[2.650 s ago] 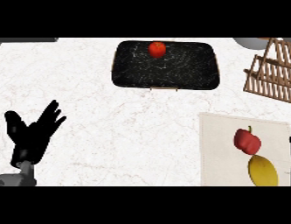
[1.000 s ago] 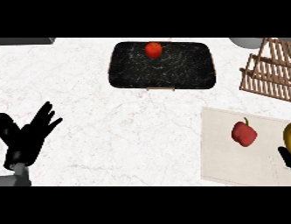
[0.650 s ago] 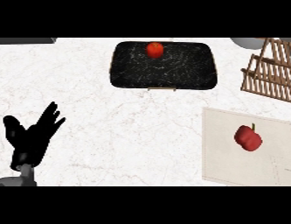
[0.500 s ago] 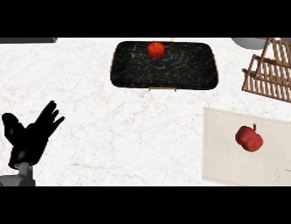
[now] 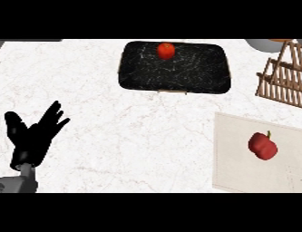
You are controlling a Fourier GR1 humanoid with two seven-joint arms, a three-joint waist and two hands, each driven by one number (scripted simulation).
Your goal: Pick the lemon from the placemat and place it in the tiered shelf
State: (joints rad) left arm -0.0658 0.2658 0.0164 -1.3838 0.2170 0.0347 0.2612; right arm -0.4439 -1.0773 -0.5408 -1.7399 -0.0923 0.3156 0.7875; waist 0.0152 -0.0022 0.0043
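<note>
Left robot hand (image 5: 32,138) rests at lower left, fingers straight, pointing up. Right robot hand out of view.

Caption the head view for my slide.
Left hand rests open; red pepper on placemat; lemon unseen.

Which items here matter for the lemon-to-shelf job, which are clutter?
Job: placemat; tiered shelf. The lemon and right hand are out of view.
Clutter: red pepper on the placemat; black tray with a tomato; left hand resting open.
</note>
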